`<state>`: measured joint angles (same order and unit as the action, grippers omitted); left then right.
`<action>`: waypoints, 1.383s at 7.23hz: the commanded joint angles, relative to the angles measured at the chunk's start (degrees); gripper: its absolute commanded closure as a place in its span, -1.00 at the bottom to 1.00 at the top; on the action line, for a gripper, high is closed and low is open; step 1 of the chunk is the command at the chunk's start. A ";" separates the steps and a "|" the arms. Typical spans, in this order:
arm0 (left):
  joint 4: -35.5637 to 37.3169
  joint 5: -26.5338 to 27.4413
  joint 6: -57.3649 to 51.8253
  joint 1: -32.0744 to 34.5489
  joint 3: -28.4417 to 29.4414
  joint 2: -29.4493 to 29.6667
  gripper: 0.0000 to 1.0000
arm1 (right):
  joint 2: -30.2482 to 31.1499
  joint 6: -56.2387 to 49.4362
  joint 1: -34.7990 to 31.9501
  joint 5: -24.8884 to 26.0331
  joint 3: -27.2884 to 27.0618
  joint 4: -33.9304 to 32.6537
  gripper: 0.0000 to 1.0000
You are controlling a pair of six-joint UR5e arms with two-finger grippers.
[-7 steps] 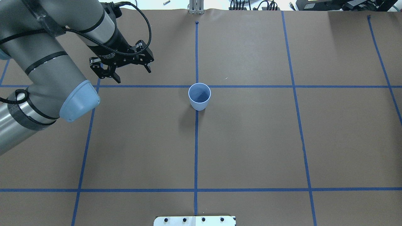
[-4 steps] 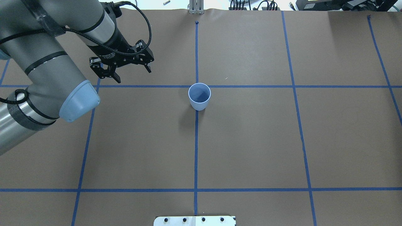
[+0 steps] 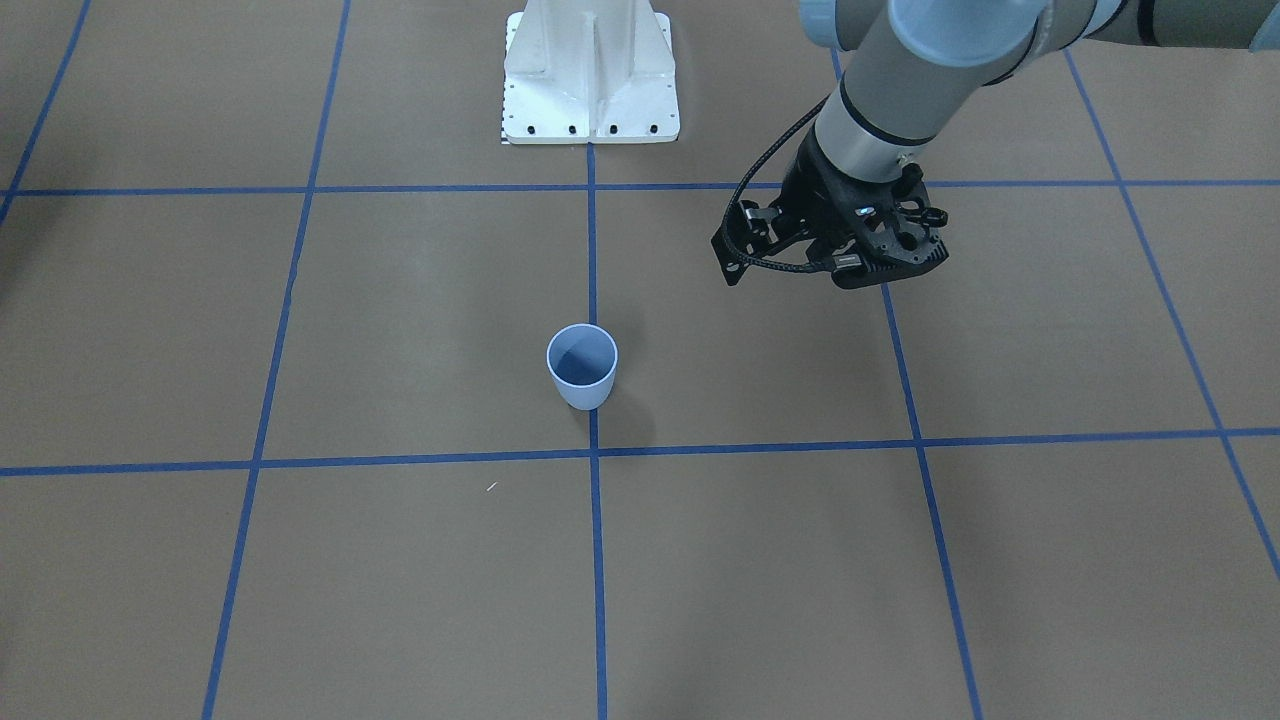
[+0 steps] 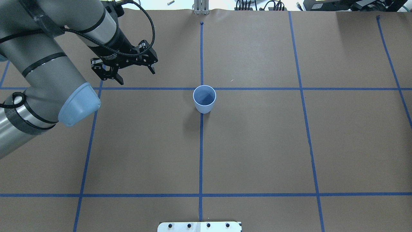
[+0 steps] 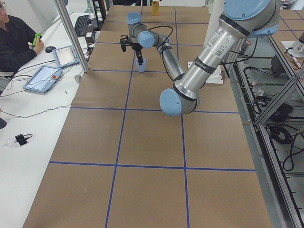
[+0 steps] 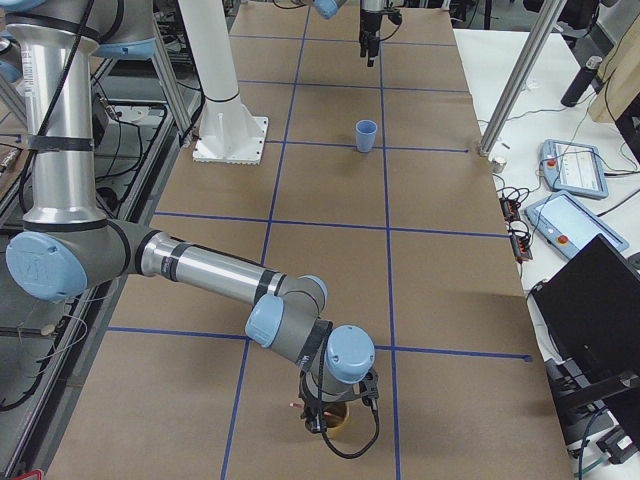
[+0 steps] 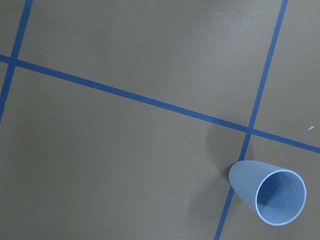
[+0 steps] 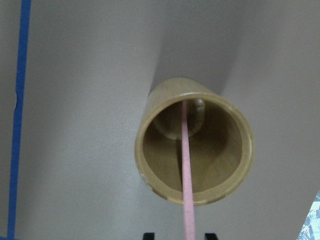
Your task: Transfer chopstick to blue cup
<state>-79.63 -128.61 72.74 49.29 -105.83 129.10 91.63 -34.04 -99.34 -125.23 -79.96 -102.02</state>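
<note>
One chopstick (image 8: 186, 165), pale pink, stands slanted inside a tan wooden-looking cup (image 8: 227, 150). Its lower end is on the cup's floor and its shaft crosses the near rim toward the right wrist camera. That tan cup sits well apart from the blue cup (image 4: 204, 108), away at the counter's end on the robot's right of it. The right hand (image 6: 322, 418) hangs straight over the tan cup. In its wrist view two dark fingertips (image 8: 148, 235) flank the stick at the bottom edge with a gap on each side. So little of them shows that I cannot tell whether the hand grips the stick or is released. The blue cup is upright, its darker inside showing, on a blue tape line just on the robot's side of a crossing on the brown counter (image 4: 257, 145). The left hand (image 4: 136, 76) hovers on the robot's left of the blue cup and a little farther from the robot than it, fingers spread wide, released. On the robot's side of the blue cup is a white base plate (image 3: 590, 100).
</note>
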 commanded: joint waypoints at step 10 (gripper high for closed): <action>-0.09 -0.06 2.67 -0.07 -1.57 0.18 -0.98 | -0.84 -4.79 -3.04 2.09 -4.57 -8.96 0.90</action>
<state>-79.72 -128.67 75.40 49.22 -107.34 129.29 90.90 -37.92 -101.32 -124.19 -82.26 -108.01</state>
